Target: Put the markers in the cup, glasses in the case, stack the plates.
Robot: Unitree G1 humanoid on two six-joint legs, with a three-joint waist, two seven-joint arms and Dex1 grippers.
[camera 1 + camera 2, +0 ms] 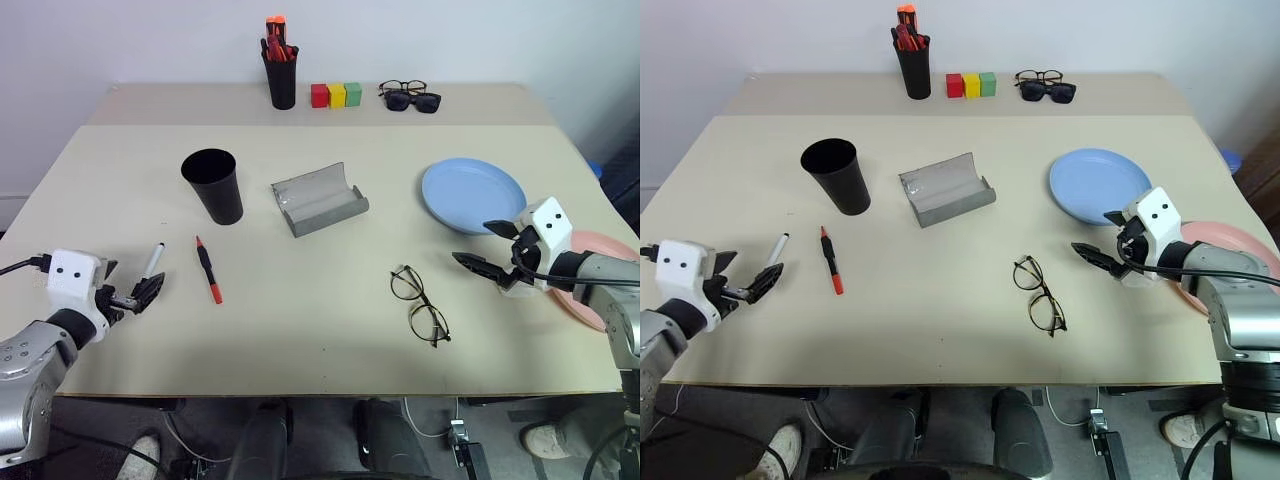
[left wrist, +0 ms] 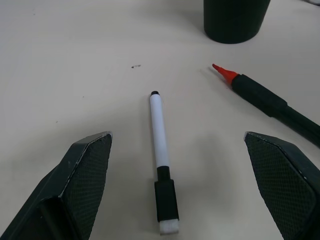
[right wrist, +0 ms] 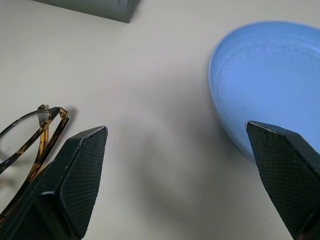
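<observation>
White marker (image 1: 153,261) and black marker (image 1: 208,271) lie flat, left of centre in the head view, just below the upright cup (image 1: 213,186); markers apart, neither in the cup. Case (image 1: 319,200) lies open at centre. Glasses (image 1: 419,304) rest folded, lower right of centre, outside the case. Blue plate (image 1: 473,196) sits right of centre, pink plate (image 1: 592,293) at the right edge, unstacked. Left gripper (image 1: 138,293), jaws wide and empty, lower left beside the white marker. Right gripper (image 1: 488,248), jaws wide and empty, between glasses and blue plate. Table (image 1: 320,340) is pale beige, two butted tops, against a white wall. Along the far edge: pen holder (image 1: 281,70), coloured blocks (image 1: 335,95), two spare glasses (image 1: 410,96). Right wrist view shows tortoiseshell arms on the glasses, which look black from the head view.
</observation>
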